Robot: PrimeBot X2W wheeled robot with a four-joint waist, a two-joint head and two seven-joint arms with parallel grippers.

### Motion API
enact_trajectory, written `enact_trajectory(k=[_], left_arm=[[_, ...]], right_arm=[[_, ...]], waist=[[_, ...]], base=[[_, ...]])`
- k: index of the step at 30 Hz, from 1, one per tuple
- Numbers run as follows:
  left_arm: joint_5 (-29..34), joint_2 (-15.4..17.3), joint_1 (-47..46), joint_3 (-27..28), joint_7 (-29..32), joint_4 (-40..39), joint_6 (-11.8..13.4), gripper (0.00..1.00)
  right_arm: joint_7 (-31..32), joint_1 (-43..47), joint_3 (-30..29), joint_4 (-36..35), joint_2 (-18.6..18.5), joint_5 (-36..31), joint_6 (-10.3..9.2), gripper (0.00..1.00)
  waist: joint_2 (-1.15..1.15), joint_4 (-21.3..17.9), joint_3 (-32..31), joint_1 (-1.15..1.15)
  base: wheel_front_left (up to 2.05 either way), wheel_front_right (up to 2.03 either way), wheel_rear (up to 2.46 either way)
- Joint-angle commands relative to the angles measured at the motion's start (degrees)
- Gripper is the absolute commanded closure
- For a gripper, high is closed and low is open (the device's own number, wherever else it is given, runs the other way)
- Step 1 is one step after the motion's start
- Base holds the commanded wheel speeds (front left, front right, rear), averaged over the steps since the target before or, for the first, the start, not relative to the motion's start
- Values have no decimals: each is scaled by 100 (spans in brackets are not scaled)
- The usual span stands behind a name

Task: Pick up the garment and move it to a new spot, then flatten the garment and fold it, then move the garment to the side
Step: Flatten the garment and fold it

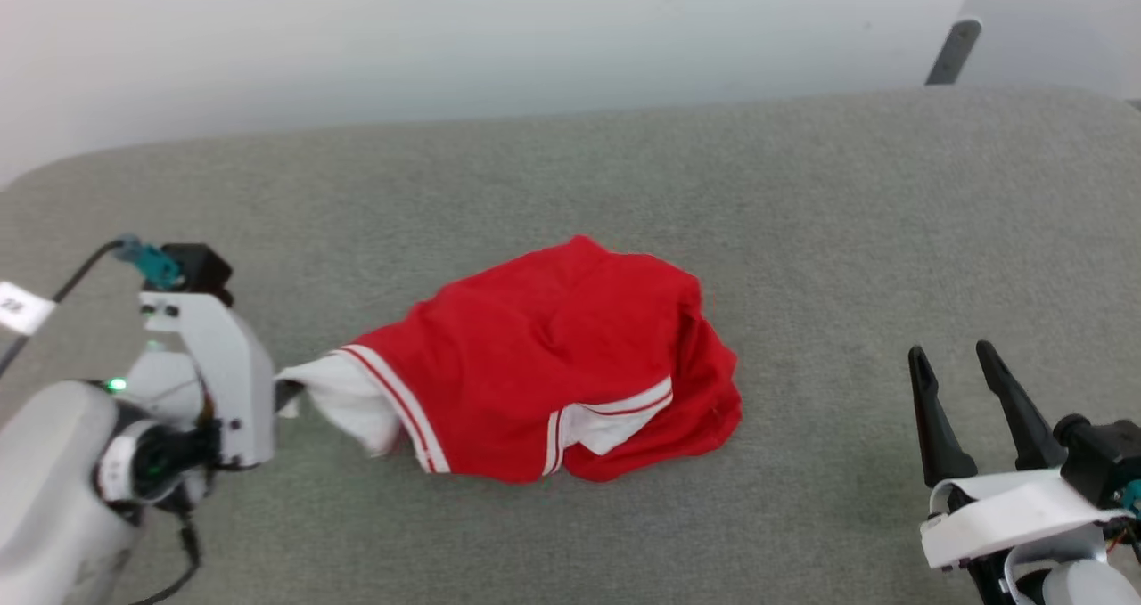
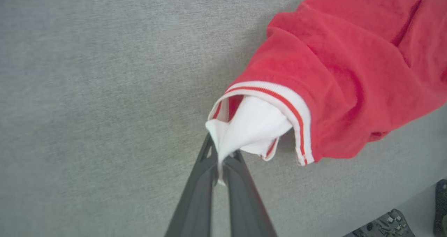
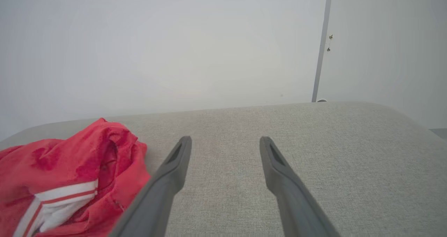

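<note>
Left pincer: dark fingers clamped on white corner, lower left.
Red fabric garment: white panels, striped trim, crumpled mid-frame on grey desk.
Right pincer: fingers apart, lower right.

Wide-apart right claw, grey surface, crumpled red garment at lower left

Red garment, white-striped trim

Light: bright, even | shadows: soft, faint | focus: slightly soft
</note>
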Motion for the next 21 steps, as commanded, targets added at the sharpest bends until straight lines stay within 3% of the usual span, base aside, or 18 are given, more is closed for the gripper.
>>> enact_trajectory(k=[1,8,13,16,21], left_arm=[[105,165,117,37,-32,-109,86,100],[485,902,597,74,-237,-255,292,100],[649,1113,904,51,-468,-82,341,100],[744,1086,1004,-5,-689,67,255,100],[583,767,1167,-43,-919,509,161,100]], right_arm=[[11,98,-9,-16,-23,-14,3,0],[111,216,17,-95,-41,-18,3,0],[166,274,29,-148,-60,-10,3,0],[182,268,34,-168,-59,-7,3,0],[210,220,46,-193,-54,9,3,0]], waist=[[0,175,-169,0],[0,354,-339,0],[0,392,-356,0],[0,399,-331,0],[0,383,-295,0]], base=[[0,0,0],[0,0,0],[0,0,0],[0,0,0],[0,0,0]])
